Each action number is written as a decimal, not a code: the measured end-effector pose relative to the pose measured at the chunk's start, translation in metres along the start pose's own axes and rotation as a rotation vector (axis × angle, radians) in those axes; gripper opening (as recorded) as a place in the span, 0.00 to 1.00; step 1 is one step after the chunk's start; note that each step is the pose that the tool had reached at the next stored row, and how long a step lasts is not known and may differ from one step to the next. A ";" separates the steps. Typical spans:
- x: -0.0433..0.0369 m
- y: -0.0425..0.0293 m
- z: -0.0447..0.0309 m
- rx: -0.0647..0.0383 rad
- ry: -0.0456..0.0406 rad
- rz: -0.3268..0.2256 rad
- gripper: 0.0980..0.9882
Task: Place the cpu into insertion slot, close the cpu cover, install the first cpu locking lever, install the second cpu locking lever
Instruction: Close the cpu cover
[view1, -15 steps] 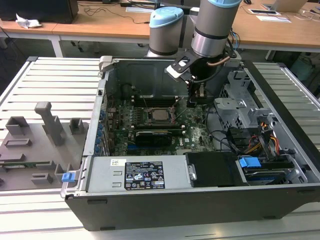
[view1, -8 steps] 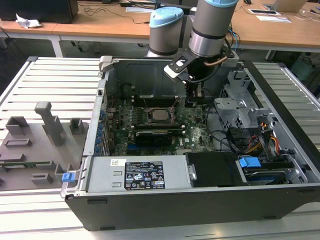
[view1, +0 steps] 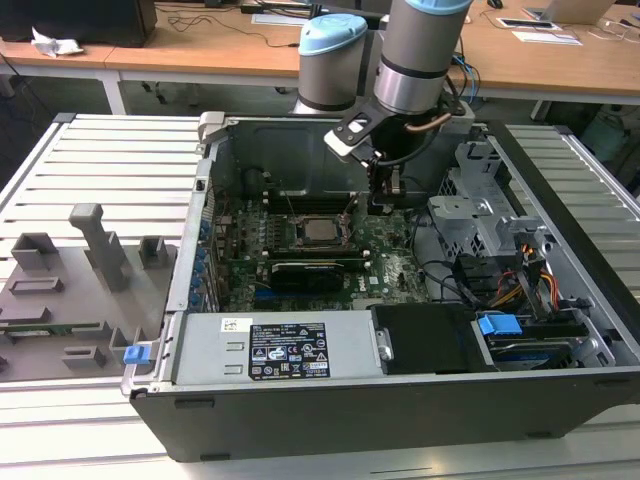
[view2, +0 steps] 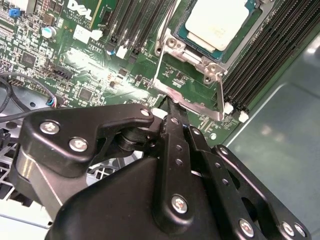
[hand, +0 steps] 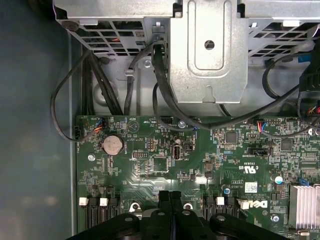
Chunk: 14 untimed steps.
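1. Wooden desks (view1: 200, 50) stand behind a slatted metal table (view1: 100, 160) that bears an open computer case (view1: 400, 400).
2. Inside the case, the cpu (view2: 217, 22) lies flat on the green motherboard (view2: 90, 65), with the silvery cpu cover (view2: 192, 55) standing open beside it.
3. The gripper (view2: 171, 102) hangs just beside that cover with its black fingers (hand: 164, 200) pressed together. The tips are at the cover's free edge (view2: 200, 107); whether they touch it cannot be told.
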<state>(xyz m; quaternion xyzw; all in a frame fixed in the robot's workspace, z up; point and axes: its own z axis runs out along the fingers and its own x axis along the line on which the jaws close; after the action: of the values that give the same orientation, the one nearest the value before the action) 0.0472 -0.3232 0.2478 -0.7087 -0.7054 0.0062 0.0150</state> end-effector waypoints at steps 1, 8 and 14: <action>0.0000 -0.0003 0.0000 0.000 0.0000 0.000 0.01; 0.0000 -0.0037 0.0001 0.000 0.0001 0.000 0.01; 0.0000 -0.0073 0.0002 0.000 0.0001 0.000 0.01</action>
<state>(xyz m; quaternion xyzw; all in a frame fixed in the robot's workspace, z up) 0.0399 -0.3232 0.2478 -0.7087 -0.7054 0.0062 0.0151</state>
